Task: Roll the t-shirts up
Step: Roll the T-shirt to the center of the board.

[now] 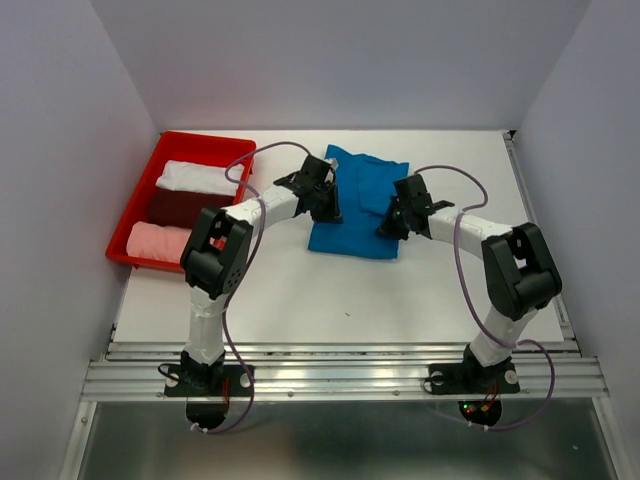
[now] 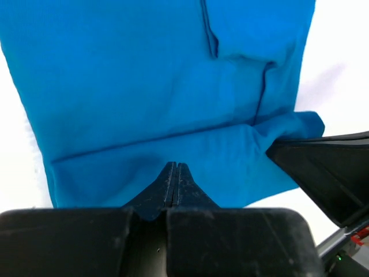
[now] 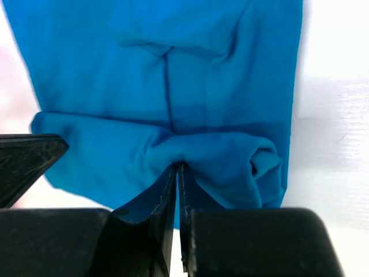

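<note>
Gripping the blue t-shirt [image 1: 352, 238] at two points along one edge, ready to roll.

Spread mid-counter [image 1: 330, 300], folded to a compact rectangle, with the gripped edge slightly bunched. Noted at left gripper [image 2: 174, 173]: jaws pressed fully together, a thin fold of the edge apparently nipped at the tips. Noted at right gripper [image 3: 177, 172]: jaws fully together, apparently clamped on a thin puckered bit of the same edge. Set side by side across the rectangle, probably so the edge turns over evenly instead of skewing. Parked in the red tray [image 1: 135, 200] at left, well apart from the work: white t-shirt [image 1: 195, 178] and pale pink t-shirt [image 1: 158, 241], already rolled, with dark maroon t-shirt [image 1: 185, 208] between them. Judged early in this shirt's roll.
</note>
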Robot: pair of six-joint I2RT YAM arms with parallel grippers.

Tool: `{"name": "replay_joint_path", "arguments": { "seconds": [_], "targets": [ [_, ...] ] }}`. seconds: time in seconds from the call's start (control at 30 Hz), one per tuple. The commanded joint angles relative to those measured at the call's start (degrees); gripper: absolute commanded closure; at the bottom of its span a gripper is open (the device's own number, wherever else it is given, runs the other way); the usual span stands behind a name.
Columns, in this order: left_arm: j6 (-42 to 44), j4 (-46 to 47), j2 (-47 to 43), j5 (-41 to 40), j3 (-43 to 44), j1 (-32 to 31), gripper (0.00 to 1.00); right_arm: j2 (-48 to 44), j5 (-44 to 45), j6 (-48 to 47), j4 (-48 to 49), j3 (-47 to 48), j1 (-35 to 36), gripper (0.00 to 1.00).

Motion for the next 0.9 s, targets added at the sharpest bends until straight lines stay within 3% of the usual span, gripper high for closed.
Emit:
{"name": "replay_joint_path", "arguments": {
  "seconds": [0.0, 0.33, 0.43, 0.57, 0.67, 0.87],
  "targets": [
    [2.01, -0.05, 1.63, -1.09, 4.22, 0.3, 1.0, 2.79, 5.05, 1.11, 0.88, 2.1, 0.37, 0.9],
    [1.75, 0.12, -1.52, -2.41, 3.34, 0.56, 1.0, -3.08, 7.6, -0.03, -1.14, 0.08, 0.37, 0.91],
    [1.92, 0.38, -3.02, -2.68, 2.29, 1.27, 1.0, -6.77, 9.17, -1.61, -1.14, -1.33, 0.37, 0.82],
    [2.63, -0.22, -2.15, -2.41, 3.6, 2.06, 1.0, -8.71, 11.99, -5.3, -1.31, -2.65, -0.33, 0.59],
    [3.24, -0.84, -0.48, -1.97, 5.01, 2.06, 1.0, -9.06, 10.94, -7.67, -1.31, -3.17, -2.35, 0.5],
    [3.94, -1.72, 3.04, -1.36, 7.82, 2.24, 1.0, -7.84, -0.47, -10.66, -0.96, -5.37, -6.49, 0.46]
  ]
}}
